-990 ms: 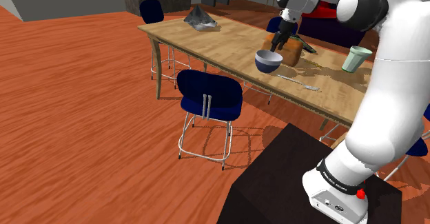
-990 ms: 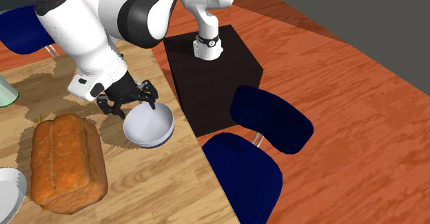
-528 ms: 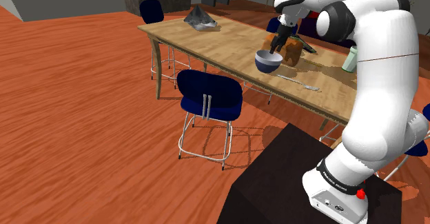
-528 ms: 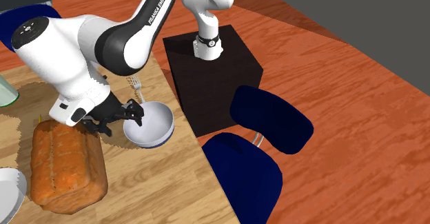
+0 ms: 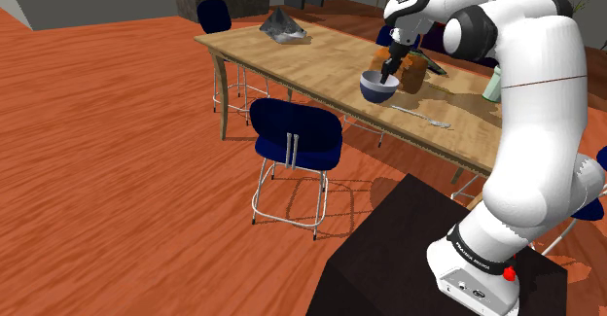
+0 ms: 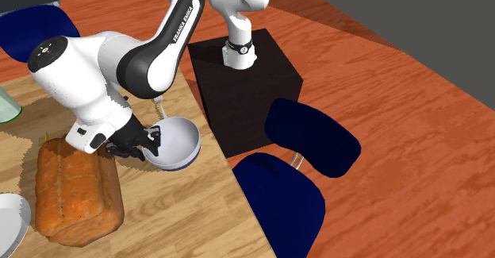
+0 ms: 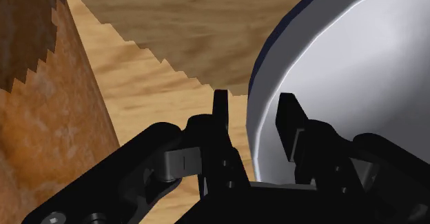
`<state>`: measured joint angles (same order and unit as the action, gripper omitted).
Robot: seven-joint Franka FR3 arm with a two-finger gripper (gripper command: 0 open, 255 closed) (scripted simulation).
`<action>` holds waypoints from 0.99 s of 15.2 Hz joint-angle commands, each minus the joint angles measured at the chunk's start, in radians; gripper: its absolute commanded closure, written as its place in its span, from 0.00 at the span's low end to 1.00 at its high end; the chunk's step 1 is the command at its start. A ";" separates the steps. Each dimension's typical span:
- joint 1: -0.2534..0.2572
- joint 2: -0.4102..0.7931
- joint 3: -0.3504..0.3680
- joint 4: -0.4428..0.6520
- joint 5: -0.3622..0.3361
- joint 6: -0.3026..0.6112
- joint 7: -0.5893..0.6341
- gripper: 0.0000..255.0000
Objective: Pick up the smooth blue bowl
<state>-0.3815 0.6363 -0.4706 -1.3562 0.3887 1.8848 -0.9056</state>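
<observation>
Surface: A wooden table (image 5: pixel 292 56) is standing on a red-brown plank floor (image 5: pixel 117 149), crossing the upper middle of the shoulder view.
Foreground: The dark stand (image 5: pixel 389 246) is occupying the lower right of that view. A blue chair (image 5: pixel 295 134) is sitting at the table's near edge.
Bowl: The bowl (image 6: pixel 181 141), dark blue outside and pale inside, is resting upright by the table edge, left of centre in the second exterior view.
Gripper: The gripper (image 7: pixel 255 100) is standing released, straddling the rim with one finger inside and one outside. Neither is pressing the wall.
Beyond: A bread loaf (image 6: pixel 75 189) is lying just beside the bowl.
Handling: The bowl is appearing rigid, smooth and probably slippery. A firm pinch on the thin rim is looking suitable, though the bowl may be tending to swing under it.
</observation>
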 commanded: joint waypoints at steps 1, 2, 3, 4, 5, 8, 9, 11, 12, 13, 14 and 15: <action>0.000 0.001 0.000 0.000 0.000 0.001 0.000 1.00; 0.000 0.001 0.000 0.001 0.000 0.000 0.000 1.00; 0.000 0.001 0.000 0.001 0.000 0.001 0.000 1.00; 0.000 0.001 0.000 0.000 0.000 0.000 0.000 1.00; 0.000 0.000 0.000 0.000 0.000 0.000 0.000 1.00; 0.001 -0.001 0.000 -0.004 0.000 0.003 0.000 1.00; 0.001 -0.005 -0.002 0.004 -0.002 -0.008 0.002 1.00; -0.001 -0.012 -0.004 0.021 -0.006 -0.031 0.007 1.00; -0.001 -0.015 -0.005 0.030 -0.008 -0.042 0.009 1.00; -0.002 -0.018 -0.006 0.039 -0.010 -0.053 0.012 1.00; -0.003 -0.020 -0.007 0.048 -0.012 -0.065 0.014 1.00; -0.004 -0.022 -0.008 0.058 -0.014 -0.077 0.016 1.00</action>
<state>-0.3853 0.6181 -0.4770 -1.3066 0.3772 1.8206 -0.8918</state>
